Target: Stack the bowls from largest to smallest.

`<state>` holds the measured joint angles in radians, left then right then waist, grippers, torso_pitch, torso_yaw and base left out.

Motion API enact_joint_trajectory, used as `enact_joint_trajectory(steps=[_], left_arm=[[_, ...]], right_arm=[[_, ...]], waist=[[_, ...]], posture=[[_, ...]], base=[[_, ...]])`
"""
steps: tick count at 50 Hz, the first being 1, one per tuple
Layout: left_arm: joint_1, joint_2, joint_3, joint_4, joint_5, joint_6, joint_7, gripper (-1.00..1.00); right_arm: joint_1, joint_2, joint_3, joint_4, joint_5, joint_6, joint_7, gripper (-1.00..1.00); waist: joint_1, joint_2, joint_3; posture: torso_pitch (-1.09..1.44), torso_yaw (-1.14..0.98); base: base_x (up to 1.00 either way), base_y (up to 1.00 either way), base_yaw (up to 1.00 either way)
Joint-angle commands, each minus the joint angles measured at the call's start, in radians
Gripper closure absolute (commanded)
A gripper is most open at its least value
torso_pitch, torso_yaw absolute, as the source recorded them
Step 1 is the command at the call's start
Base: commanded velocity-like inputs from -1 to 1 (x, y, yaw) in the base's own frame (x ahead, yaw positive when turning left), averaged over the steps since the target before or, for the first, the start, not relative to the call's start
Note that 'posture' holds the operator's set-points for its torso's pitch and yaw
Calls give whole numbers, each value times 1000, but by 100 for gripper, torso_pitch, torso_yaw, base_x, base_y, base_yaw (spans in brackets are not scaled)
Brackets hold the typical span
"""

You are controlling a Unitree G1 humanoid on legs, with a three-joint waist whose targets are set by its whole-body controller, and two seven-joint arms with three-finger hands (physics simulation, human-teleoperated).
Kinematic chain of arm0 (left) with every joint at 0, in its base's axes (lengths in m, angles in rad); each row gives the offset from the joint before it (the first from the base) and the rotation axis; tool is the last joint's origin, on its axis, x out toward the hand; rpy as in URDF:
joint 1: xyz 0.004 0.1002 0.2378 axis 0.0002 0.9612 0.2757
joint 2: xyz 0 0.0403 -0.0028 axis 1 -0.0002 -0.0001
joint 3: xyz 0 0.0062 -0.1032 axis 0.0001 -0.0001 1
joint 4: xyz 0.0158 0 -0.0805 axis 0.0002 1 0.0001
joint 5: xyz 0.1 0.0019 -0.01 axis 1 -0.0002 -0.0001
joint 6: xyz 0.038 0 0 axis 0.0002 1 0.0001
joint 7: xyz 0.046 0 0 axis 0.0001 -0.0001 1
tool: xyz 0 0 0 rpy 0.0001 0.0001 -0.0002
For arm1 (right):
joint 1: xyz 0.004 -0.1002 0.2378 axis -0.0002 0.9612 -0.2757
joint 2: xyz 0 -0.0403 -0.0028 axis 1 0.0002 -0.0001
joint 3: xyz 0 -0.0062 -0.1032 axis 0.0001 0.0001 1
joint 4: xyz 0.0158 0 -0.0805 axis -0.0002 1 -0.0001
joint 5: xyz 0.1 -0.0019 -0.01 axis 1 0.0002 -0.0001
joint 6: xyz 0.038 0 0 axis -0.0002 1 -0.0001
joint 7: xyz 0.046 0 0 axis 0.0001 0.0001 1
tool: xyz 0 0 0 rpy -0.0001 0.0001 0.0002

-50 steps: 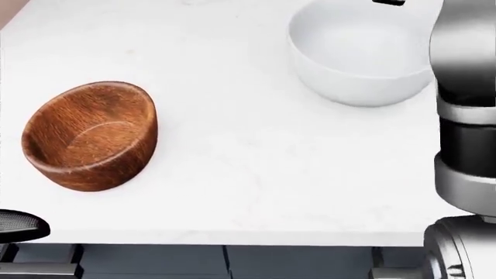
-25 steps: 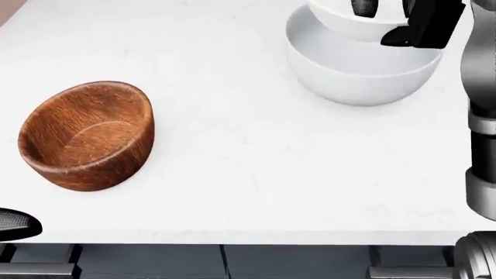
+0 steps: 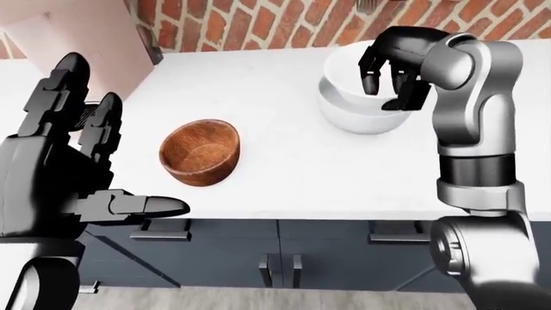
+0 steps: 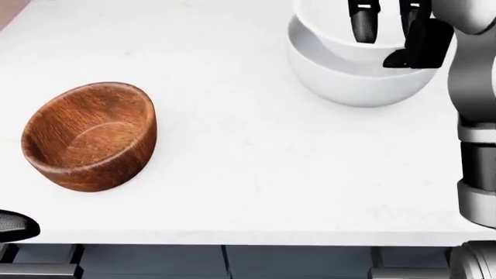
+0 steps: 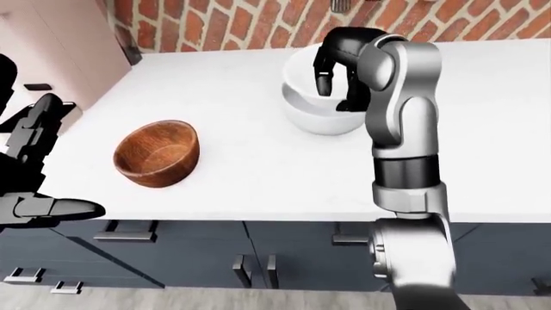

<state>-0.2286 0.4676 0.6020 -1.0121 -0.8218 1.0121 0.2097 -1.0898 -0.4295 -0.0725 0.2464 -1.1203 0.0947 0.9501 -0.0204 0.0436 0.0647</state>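
Note:
A large white bowl (image 4: 353, 84) stands at the counter's upper right. A smaller white bowl (image 4: 329, 26) sits tilted inside it, its rim pinched by my right hand (image 4: 388, 38): dark fingers (image 4: 363, 23) reach inside and the thumb presses the outer wall. In the left-eye view this hand (image 3: 392, 84) curls over both white bowls. A brown wooden bowl (image 4: 89, 136) lies apart at the left, tipped toward the lower left. My left hand (image 3: 112, 155) hovers open, fingers spread, at the counter's near edge and left of the wooden bowl (image 3: 199, 152).
The white counter (image 4: 256, 174) ends at the bottom of the head view above dark drawer fronts (image 3: 284, 258). A brick wall (image 3: 258, 22) backs it. A pale pink cabinet (image 3: 77, 39) stands at the left end.
My right hand came in from the top with the smaller white bowl and lowered it into the large white bowl. The wooden bowl and left hand stayed put.

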Motion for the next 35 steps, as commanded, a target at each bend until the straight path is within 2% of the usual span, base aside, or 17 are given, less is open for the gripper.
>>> enact_joint_trajectory(steps=[1, 12, 14, 22, 27, 31, 33, 35], left_arm=[[-17, 14, 16, -16, 2, -26, 2, -100], [-16, 19, 28, -16, -9, -24, 4, -100], [-17, 22, 32, -15, -14, -24, 5, -100], [-12, 24, 29, -11, -15, -33, 7, -100], [-14, 26, 32, -11, -19, -31, 10, -100], [-13, 29, 35, -11, -24, -32, 12, -100], [-13, 30, 34, -9, -23, -33, 12, -100], [-12, 30, 32, -7, -20, -36, 11, -100]], right_arm=[[-46, -13, -13, -30, -10, -4, -41, 100], [-51, -14, -11, 12, -23, -4, -76, 98], [-53, -15, -11, 17, -23, -5, -78, 82], [-51, -7, -8, 18, -24, -4, -76, 62], [-47, -5, -7, 23, -24, -6, -78, 35], [-42, -2, -5, 26, -26, -9, -82, 31], [-43, -1, -6, 25, -26, -9, -80, 24], [-41, -2, -6, 20, -26, -9, -76, 8]], waist=[[0, -1, -28], [1, -2, -28], [1, -2, -28], [0, -1, -28], [0, -1, -28], [0, -2, -28], [0, -2, -28], [0, -2, -28]], posture=[[0, 0], [0, 0], [0, 0], [0, 0], [0, 0], [0, 0], [0, 0], [0, 0]], base=[[0, 0, 0], [0, 0, 0], [0, 0, 0], [0, 0, 0], [0, 0, 0], [0, 0, 0], [0, 0, 0], [0, 0, 0]])
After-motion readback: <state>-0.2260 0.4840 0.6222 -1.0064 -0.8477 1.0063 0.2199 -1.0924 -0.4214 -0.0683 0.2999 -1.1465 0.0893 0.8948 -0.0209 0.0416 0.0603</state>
